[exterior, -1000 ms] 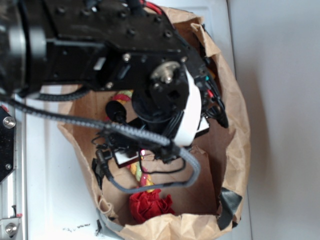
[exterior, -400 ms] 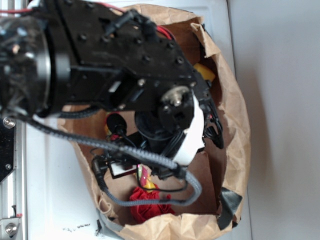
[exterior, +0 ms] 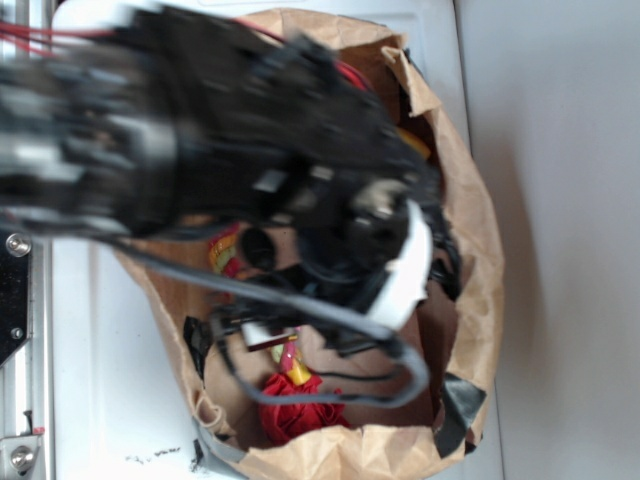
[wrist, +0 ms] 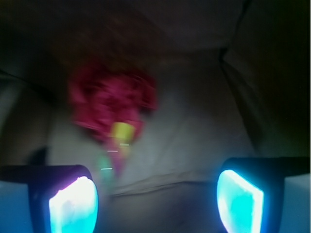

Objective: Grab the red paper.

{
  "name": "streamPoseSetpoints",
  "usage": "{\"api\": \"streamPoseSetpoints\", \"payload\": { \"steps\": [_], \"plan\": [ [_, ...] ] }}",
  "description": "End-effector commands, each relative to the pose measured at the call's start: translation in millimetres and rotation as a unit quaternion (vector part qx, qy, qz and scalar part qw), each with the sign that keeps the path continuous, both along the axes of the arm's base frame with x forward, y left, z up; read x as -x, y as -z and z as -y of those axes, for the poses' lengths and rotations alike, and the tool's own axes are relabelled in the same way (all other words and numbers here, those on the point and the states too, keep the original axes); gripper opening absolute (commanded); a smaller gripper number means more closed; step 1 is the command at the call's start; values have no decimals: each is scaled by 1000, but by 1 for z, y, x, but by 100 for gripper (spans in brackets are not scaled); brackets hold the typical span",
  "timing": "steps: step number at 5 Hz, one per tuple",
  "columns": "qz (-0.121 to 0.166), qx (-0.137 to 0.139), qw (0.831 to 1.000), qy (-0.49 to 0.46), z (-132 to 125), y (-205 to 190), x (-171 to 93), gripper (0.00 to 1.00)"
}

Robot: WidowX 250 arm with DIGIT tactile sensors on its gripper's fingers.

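The red paper [exterior: 297, 408] [wrist: 112, 99] lies on the floor of the brown paper bag [exterior: 478, 260], near its front wall, touching the end of the rope toy [exterior: 285, 352]. Above the paper, the gripper [wrist: 156, 199] hangs with jaws spread, holding nothing

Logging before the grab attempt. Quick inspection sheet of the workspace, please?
Surface: white tabletop, holding an open brown paper bag.
Job's things: red paper lies on the bag floor, near edge, untouched.
Clutter: rope toy with one end against the paper; something yellow at the far side.
Grippers: gripper open, nothing between the pads, paper ahead and left of centre.
Cables: grey cable loops above the paper.
Surroundings: pale wall; metal bracket.
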State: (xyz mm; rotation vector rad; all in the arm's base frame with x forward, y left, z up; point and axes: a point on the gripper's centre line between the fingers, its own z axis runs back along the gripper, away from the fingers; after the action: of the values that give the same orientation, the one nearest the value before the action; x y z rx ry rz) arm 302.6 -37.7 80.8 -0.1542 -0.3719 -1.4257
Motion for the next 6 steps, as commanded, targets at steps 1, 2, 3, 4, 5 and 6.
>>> {"api": "streamPoseSetpoints", "payload": {
  "steps": [1,2,3,4,5,6],
  "plan": [
    [27,14,995,90,42,-11,-3,100],
    [31,32,991,124,54,-24,12,100],
    [29,36,988,150,62,-28,23,100],
    [15,40,985,170,72,-27,29,100],
    [2,45,980,193,85,-22,33,100],
    [-14,51,975,217,95,-16,38,100]
  ]
}}
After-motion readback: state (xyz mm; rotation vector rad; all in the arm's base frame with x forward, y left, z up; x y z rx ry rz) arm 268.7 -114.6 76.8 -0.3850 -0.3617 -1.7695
